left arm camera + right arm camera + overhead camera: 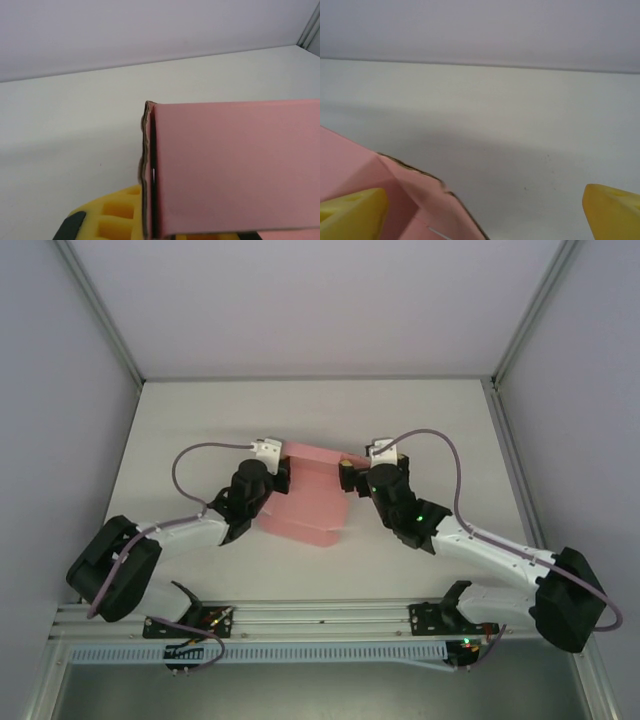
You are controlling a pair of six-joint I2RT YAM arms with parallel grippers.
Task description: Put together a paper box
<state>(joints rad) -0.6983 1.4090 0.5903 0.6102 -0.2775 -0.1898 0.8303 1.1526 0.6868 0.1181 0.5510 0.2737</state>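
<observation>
From above, the pink paper box (305, 502) lies on the table (420, 410) between the left gripper (283, 473) and right gripper (347, 476), while the left wrist view shows one yellow finger (117, 215) behind the box's panel, its grip impossible to tell, and the right wrist view shows yellow fingers (352, 210) spread wide, one against the box's corner.

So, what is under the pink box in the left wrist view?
One yellow finger pokes out below the box. The box hides the rest of it and the table beneath.
</observation>
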